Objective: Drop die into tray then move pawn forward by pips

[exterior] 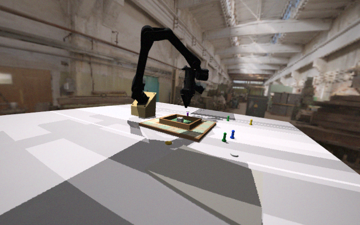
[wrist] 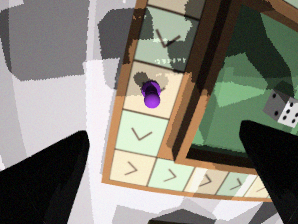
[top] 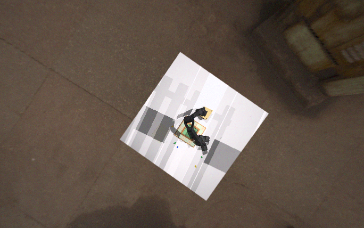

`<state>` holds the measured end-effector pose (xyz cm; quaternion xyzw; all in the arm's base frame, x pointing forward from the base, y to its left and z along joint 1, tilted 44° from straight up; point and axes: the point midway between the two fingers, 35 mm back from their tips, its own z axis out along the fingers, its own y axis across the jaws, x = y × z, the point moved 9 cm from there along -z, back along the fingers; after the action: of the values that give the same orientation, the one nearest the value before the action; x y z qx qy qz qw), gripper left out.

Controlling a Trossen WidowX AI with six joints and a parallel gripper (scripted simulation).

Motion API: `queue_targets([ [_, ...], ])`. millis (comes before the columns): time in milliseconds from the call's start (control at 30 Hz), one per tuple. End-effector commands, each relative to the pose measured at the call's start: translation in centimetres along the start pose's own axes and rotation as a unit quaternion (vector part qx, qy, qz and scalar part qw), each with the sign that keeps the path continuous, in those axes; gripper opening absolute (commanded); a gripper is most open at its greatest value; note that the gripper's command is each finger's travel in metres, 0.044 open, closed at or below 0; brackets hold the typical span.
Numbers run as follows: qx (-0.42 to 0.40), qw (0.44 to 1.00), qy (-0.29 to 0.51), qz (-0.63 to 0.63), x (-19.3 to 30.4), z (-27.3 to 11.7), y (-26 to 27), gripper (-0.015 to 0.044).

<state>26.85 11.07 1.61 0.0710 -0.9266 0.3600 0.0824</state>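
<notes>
The purple pawn (wrist: pixel 151 95) (exterior: pixel 187 114) stands upright on a cream square of the board (wrist: pixel 111 150) (exterior: pixel 155 123), with one green square between it and the corner square in the wrist view. My gripper (wrist: pixel 165 133) (exterior: pixel 186 106) is open and empty above the board, its fingers wide apart with the pawn visible below and between them. The die (wrist: pixel 281 107) (exterior: pixel 180 120) lies in the green dice tray (wrist: pixel 235 115), with several pips on its bright face, which the wrist view's right edge partly cuts off. Arrows run down the pawn's column, then right along the bottom row.
The tray's raised wall (exterior: pixel 175 125) stands inside the ring. To the right of the board in the exterior view are green pawns (exterior: pixel 224 136) (exterior: pixel 228 118), a blue pawn (exterior: pixel 232 134) and a yellow pawn (exterior: pixel 251 122). A yellow disc (exterior: pixel 168 142), a grey disc (exterior: pixel 233 154) and a flat beige panel (exterior: pixel 225 204) lie nearer the exterior camera.
</notes>
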Motion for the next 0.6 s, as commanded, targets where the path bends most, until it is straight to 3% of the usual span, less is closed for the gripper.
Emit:
queue_targets([
  [0, -0.001, 0.999, -0.001, 0.040, 2.4, -2.6, -1.9, 0.0440],
  [300, 0.001, 0.986, 0.002, 0.166, 10.7, -7.0, -7.6, 0.0440],
  [367, -0.003, 0.990, -0.005, 0.140, 8.7, -6.7, -6.6, 0.0440],
  [567, -0.003, 0.990, -0.005, 0.140, 8.7, -6.7, -6.6, 0.0440],
])
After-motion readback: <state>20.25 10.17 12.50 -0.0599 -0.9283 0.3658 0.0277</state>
